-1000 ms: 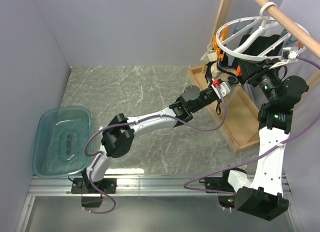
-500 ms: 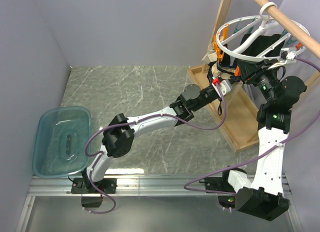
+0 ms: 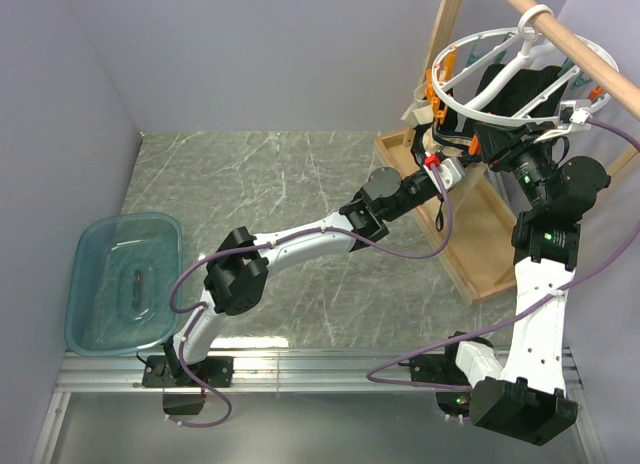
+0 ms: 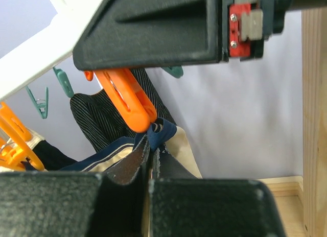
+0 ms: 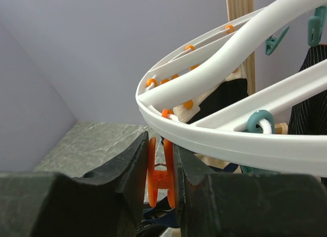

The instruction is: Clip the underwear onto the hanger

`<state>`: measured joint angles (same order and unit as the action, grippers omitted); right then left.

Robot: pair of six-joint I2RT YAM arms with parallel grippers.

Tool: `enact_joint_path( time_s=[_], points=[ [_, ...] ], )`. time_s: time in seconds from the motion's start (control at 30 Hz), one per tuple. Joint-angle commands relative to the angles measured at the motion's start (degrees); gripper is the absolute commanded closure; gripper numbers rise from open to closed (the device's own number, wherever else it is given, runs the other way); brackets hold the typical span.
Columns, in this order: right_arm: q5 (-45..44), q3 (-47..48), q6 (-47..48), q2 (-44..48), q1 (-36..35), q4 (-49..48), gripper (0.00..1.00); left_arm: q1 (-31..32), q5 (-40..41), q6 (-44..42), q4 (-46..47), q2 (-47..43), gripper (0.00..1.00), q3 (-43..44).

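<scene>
The white ring hanger [image 3: 500, 76] hangs from a wooden rod. In the left wrist view my left gripper [image 4: 149, 145] is shut on the navy trim of the beige underwear [image 4: 185, 151], holding the folded edge up at the tip of an orange clip [image 4: 125, 100]. In the right wrist view my right gripper [image 5: 161, 165] is shut on that orange clip [image 5: 161, 180], pinching its two handles just under the hanger's ring [image 5: 219, 141]. Navy fabric [image 5: 158, 217] shows below the clip. In the top view both grippers meet under the near-left part of the ring, left [image 3: 441, 150] and right [image 3: 492, 148].
A wooden rod [image 3: 572, 39] and a wooden frame base [image 3: 470, 239] stand at the right. Black striped garments [image 4: 102, 119] and teal clips [image 4: 40, 101] hang from the ring. A blue plastic tub [image 3: 125, 284] sits at the table's left.
The right arm's wrist has barely moved under the ring. Both grips look unchanged.
</scene>
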<state>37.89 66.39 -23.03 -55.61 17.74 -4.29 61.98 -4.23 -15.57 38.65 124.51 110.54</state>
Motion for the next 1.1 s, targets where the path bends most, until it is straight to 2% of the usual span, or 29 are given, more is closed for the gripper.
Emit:
enact_joint_path(
  time_s=[0.0,1.07],
  points=[
    [7.37,-1.53,-0.35,2.27,-2.0,2.98,1.0,0.43,-1.13,0.63,2.04,0.3,1.0,2.84],
    [8.16,-0.65,4.57,2.44,-2.18,7.63,1.0,0.25,-2.45,0.46,3.36,0.82,1.0,3.36]
  ],
)
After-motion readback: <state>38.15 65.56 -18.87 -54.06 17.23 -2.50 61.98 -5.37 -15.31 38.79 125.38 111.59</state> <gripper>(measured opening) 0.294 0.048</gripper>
